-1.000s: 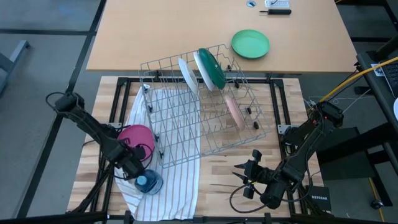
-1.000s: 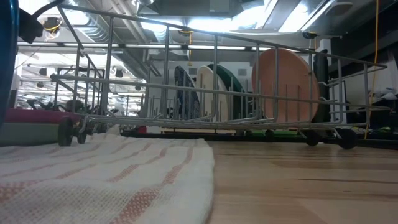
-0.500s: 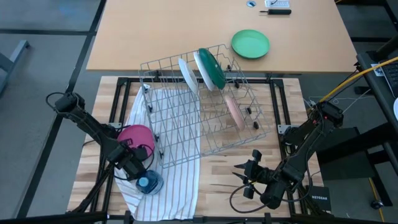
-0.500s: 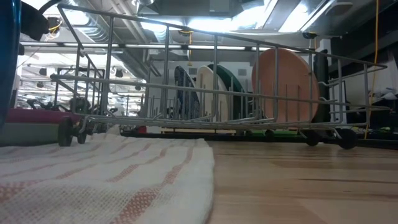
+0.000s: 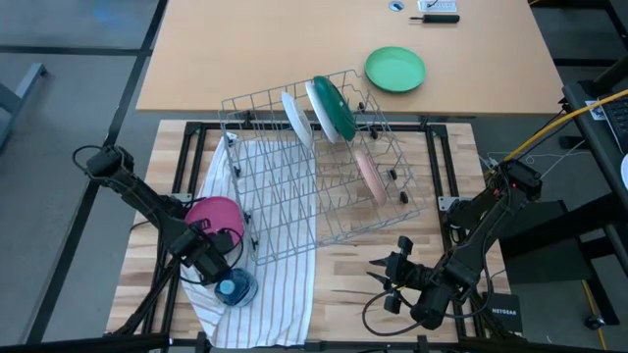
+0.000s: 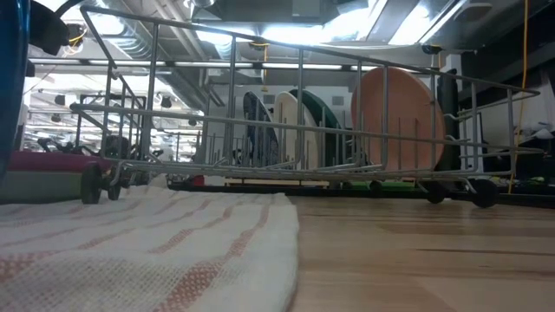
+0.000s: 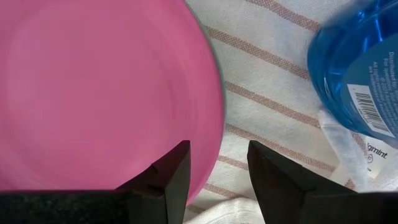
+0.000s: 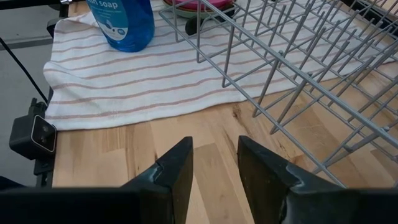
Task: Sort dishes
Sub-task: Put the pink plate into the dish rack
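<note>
Just ahead of the left end effector (image 7: pixel 214 171), whose fingers stand spread at its rim, the round magenta plate (image 5: pixel 214 216) lies on other dishes stacked on the striped cloth (image 5: pixel 275 294), likely lined up for pickup toward the wire rack (image 5: pixel 319 167).

My worktop (image 5: pixel 363 265) is pale, smooth wood. The rack (image 5: pixel 294 196) is thin bare metal wire. The towel (image 7: pixel 273 118) is woven striped cloth. The magenta plate (image 7: pixel 93 93) looks smooth and glossy; the blue bottle (image 7: pixel 354 68) is see-through plastic.
</note>
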Action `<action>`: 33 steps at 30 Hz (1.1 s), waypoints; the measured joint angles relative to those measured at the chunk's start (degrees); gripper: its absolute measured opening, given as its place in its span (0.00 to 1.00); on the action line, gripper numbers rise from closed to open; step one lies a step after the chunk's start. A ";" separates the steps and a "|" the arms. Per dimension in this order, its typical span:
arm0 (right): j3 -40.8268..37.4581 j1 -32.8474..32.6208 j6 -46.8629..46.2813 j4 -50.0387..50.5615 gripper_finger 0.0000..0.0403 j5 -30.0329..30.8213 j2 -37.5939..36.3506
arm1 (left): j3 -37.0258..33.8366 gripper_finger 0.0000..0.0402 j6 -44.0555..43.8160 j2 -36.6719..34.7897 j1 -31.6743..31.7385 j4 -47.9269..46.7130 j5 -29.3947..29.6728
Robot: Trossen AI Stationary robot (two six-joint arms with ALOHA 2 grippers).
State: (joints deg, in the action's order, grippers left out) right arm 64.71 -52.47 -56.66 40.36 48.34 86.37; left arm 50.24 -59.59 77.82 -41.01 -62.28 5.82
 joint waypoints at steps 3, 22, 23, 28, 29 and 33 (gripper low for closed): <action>0.00 -0.02 0.00 0.00 0.32 0.00 0.00 | 0.00 0.37 -0.29 0.00 0.00 0.00 0.00; 0.00 -0.02 0.00 0.02 0.32 -2.04 0.00 | -0.02 0.37 -0.02 0.28 0.00 0.58 -0.44; 0.00 -0.02 0.00 0.02 0.32 -2.04 0.00 | -0.02 0.37 -0.02 0.60 0.00 0.57 -0.23; 0.00 -0.01 0.00 0.02 0.32 -2.06 0.00 | 0.00 0.37 -0.04 3.27 0.00 0.84 -0.04; 0.00 -0.02 0.00 0.02 0.32 -2.06 0.00 | 0.02 0.37 -0.02 3.62 0.02 1.00 0.00; 0.00 -0.01 0.00 0.06 0.32 -2.08 0.00 | -0.13 0.37 -0.04 5.01 0.02 0.79 0.07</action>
State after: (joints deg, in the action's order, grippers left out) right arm 64.71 -52.47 -56.66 40.42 46.26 86.37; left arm 50.11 -59.63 82.83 -40.99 -61.49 5.89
